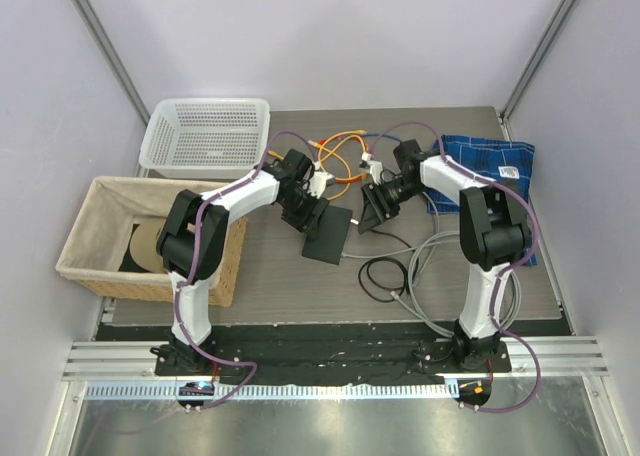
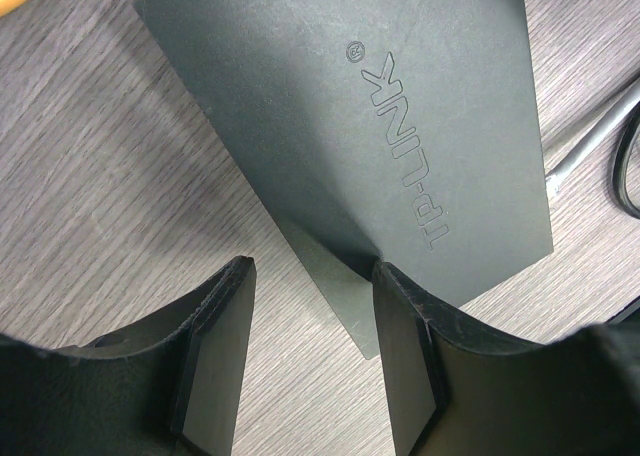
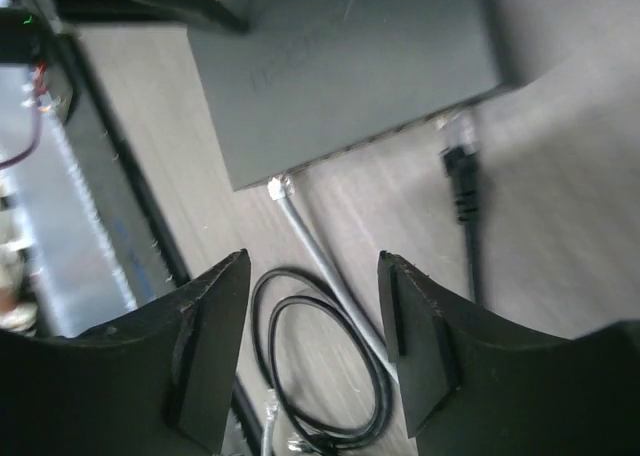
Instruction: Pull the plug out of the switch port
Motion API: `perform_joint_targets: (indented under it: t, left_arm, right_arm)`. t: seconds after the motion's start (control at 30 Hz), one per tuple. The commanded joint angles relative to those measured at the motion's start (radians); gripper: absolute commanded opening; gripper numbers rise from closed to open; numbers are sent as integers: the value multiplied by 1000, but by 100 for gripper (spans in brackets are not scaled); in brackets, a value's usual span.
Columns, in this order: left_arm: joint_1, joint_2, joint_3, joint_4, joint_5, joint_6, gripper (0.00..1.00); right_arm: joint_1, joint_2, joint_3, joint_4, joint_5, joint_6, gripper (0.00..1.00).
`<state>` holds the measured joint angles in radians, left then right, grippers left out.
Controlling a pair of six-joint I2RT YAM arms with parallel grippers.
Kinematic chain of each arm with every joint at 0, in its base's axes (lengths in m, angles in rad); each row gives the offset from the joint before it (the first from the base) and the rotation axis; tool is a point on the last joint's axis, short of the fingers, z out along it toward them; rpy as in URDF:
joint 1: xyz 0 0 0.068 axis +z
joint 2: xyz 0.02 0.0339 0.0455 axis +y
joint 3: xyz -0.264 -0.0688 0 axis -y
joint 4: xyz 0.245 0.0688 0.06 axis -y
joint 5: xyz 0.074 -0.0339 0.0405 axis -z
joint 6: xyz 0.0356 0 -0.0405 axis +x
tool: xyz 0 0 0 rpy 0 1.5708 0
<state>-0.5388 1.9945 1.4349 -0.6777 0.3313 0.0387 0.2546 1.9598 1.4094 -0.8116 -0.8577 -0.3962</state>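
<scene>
The switch (image 1: 330, 236) lies mid-table (image 1: 280, 286), between the two grippers. Orange cables (image 1: 340, 154) loop just behind it. A white basket (image 1: 205, 131) sits at the far left corner, with a lined bin (image 1: 100, 236) nearer along the left edge, and a blue cloth (image 1: 490, 161) lies at the far right. A grey cable (image 1: 428, 276) curves across the near right side. A coiled black cable (image 1: 385, 276) lies beside it, close to the switch's right edge.

In the right wrist view, the plug (image 3: 282, 187) at the grey cable's end meets the switch's socket edge near one corner. The view is too blurred to tell how deep it sits. A black plug (image 3: 460, 171) lies loose on the table just off the same edge, further along. The black coil lies beside the grey cable, below the plug.

The left arm reaches forward and inward, wrist angled down. The left gripper (image 2: 312, 271) has its jaws apart, holding nothing, with a corner of the switch between them. One finger (image 2: 410, 356) overlaps the switch's edge; whether it touches cannot be told.

The right arm bends inward from the right. The right gripper (image 3: 312, 261) hangs above the table, jaws spread and empty, with the grey cable running between them just short of the plug.
</scene>
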Motion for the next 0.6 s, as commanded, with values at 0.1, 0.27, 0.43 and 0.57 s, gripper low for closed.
perform_joint_targets:
  t: [0.1, 0.27, 0.43, 0.57]
  left_arm:
    - [-13, 90, -76, -20, -144, 59, 54]
    - [-16, 89, -77, -31, -143, 64, 54]
    - [-21, 93, -79, -29, -132, 56, 54]
    - [-23, 93, -82, -31, -126, 53, 54]
  right_arm:
    - [12, 80, 5, -135, -142, -116, 59]
    - [44, 140, -3, -135, -142, -115, 57]
    - [83, 146, -58, -43, -130, -61, 57]
    - [100, 155, -81, 41, -107, 11, 57]
